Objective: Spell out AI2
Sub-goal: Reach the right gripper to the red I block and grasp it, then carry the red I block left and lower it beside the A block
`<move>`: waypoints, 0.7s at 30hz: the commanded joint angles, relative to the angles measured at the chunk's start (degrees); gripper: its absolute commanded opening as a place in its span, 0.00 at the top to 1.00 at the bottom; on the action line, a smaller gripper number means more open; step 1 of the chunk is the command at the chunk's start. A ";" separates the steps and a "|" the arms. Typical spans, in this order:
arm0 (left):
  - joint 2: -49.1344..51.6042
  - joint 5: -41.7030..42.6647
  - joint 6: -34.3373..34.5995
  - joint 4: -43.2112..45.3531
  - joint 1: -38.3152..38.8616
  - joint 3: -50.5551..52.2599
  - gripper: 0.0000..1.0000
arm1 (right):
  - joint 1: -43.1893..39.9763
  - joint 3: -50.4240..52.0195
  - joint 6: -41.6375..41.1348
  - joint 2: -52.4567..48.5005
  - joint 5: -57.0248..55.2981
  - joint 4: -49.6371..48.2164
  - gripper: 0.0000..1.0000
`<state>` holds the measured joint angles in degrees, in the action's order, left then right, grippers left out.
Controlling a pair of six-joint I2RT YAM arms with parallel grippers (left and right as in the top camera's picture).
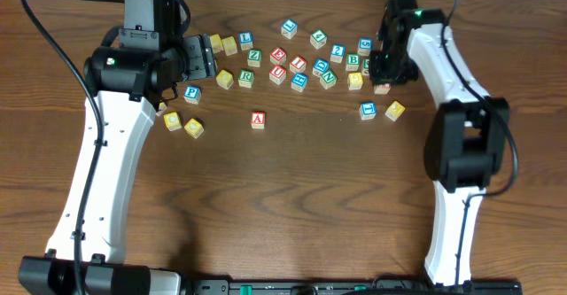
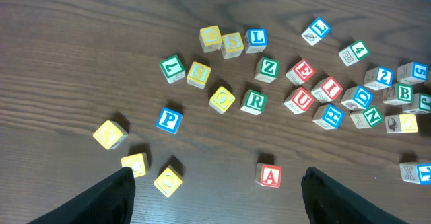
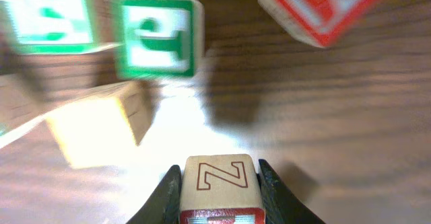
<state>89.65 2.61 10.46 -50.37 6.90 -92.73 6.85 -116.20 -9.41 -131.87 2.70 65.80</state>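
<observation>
Table carries one A block, set alone on bare wood toward the robot, clear of the other letters. Judgement: this is the first character of AI2, and the space to its right is left free for the next two.

Left arm stands left of the A block. The left gripper hovers beyond and left of it, fingers spread wide and holding nothing, so its wrist camera takes in the whole field.

Right arm reaches far right of and beyond the A block. The right gripper pinches a held block squarely by two side faces. A side face reads Z or N; whether another face bears a needed character cannot be told.

Loose blocks lie scattered beyond the A block. The I block lies beyond and right of it, and the 2 block farther right; neither is placed yet.
</observation>
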 commanded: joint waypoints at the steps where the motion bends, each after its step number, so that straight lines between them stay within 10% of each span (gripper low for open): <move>1: 0.63 -0.28 -0.31 -0.11 -0.09 -0.24 0.22 | 2.03 -2.32 0.02 8.28 3.15 0.48 0.80; 21: 1.99 -4.44 -0.11 -0.15 -0.09 0.63 0.22 | 23.45 -1.90 -20.22 2.49 -2.78 -0.37 0.79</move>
<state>90.37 -0.16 10.48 -50.39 6.90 -92.71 28.49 -118.41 -22.59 -127.02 2.46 65.87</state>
